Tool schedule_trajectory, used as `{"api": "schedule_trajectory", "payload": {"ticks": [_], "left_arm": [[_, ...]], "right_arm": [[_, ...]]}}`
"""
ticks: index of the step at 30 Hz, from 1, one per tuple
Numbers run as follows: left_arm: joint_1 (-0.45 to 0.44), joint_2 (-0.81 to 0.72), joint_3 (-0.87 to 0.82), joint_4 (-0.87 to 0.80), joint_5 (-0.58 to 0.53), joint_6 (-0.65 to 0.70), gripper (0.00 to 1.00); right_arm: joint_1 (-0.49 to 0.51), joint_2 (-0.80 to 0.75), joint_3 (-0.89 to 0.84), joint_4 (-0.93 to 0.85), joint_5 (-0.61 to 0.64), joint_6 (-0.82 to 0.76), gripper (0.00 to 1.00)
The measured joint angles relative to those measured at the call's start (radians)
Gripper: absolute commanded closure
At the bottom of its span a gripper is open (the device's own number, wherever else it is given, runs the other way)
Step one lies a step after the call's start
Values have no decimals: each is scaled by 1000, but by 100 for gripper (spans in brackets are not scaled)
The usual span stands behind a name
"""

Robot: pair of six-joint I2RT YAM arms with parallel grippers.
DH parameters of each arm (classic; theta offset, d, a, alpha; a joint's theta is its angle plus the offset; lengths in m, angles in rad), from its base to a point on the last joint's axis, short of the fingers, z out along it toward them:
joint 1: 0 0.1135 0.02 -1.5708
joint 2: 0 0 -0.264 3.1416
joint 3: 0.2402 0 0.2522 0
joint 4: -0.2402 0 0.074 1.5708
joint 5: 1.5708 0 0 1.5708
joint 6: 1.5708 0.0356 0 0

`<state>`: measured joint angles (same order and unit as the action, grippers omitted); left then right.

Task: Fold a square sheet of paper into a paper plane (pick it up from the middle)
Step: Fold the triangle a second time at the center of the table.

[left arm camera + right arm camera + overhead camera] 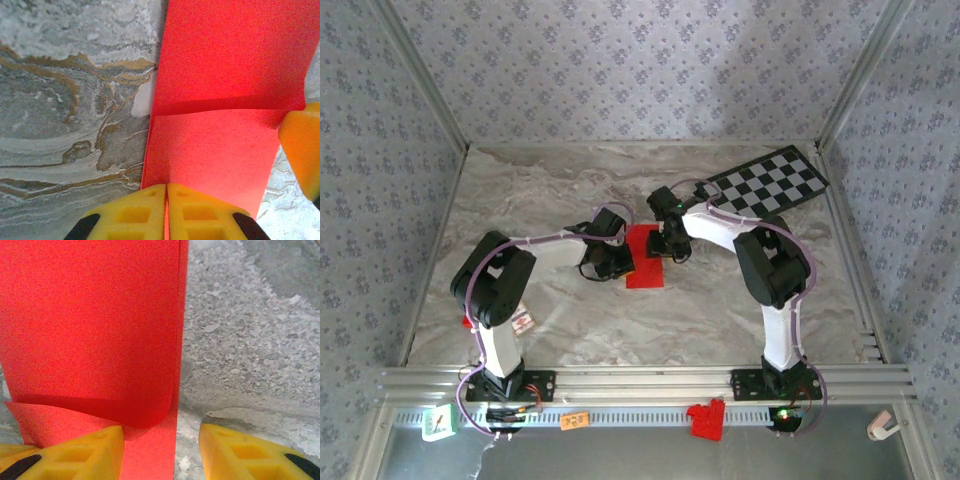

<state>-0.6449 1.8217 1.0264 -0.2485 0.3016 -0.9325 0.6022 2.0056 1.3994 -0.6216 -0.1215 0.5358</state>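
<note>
The square sheet of paper [646,262] is bright red and lies on the marble table between my two grippers, folded over into a narrow rectangle. My left gripper [620,265] sits at its left side. In the left wrist view that gripper [166,186] is shut, with the paper [225,75] pinched at its near edge and a fold line running across it. My right gripper [671,250] is at the paper's right side. In the right wrist view it [161,432] stands open, one finger over the paper [90,320] and one over bare table. The paper's upper layer curls up loosely there.
A black-and-white checkered board [770,182] lies at the back right of the table. A chunky red plastic bracket [706,418] sits on the front rail beside an orange tag [575,420]. Patterned walls close in the left, right and back sides.
</note>
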Motion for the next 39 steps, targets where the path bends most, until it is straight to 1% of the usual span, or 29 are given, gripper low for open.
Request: {"api": "schedule_trajectory", "payload": {"ticks": [16, 28, 39], "left_arm": [[0, 1, 15, -14, 9, 1, 85], [0, 14, 47, -9, 27, 7, 85], [6, 58, 72, 2, 27, 7, 86]], "right_arm": [[6, 37, 48, -63, 44, -3, 65], [25, 61, 81, -106, 108, -3, 70], [27, 62, 82, -108, 112, -3, 72]]}}
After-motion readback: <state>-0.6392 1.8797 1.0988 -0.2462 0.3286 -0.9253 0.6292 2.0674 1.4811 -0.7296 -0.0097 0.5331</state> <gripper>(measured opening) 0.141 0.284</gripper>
